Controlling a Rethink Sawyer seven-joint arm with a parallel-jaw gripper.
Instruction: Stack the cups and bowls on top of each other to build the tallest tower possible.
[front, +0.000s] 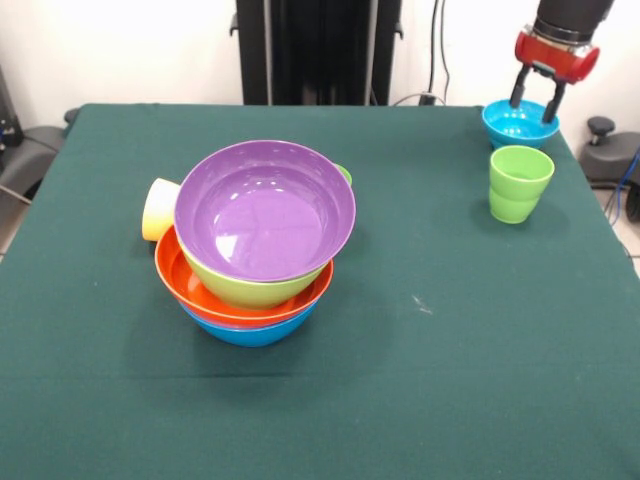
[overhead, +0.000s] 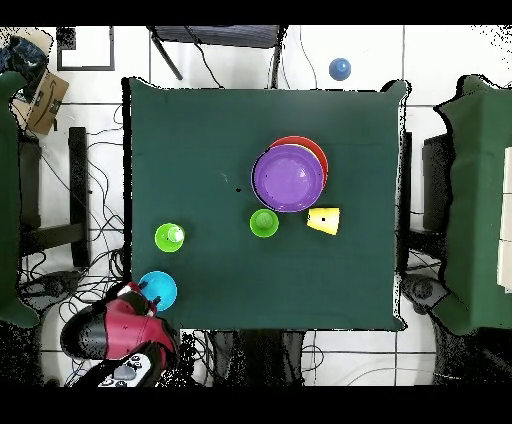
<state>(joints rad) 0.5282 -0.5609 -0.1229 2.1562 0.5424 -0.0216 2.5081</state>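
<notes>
Green table (front: 400, 400): at a corner, open empty claw (front: 536, 101) straddles turquoise bowl (front: 512, 124); light, slippery; pinch its rim.

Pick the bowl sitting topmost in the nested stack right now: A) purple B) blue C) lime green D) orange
A: the purple bowl sits uppermost in the tower, nested in the lime green bowl, with the orange bowl and blue bowl below.

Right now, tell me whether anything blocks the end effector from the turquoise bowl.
Nothing visible does. The end effector hangs open right above the turquoise bowl; the light green cup stands beside it, apart.
</notes>
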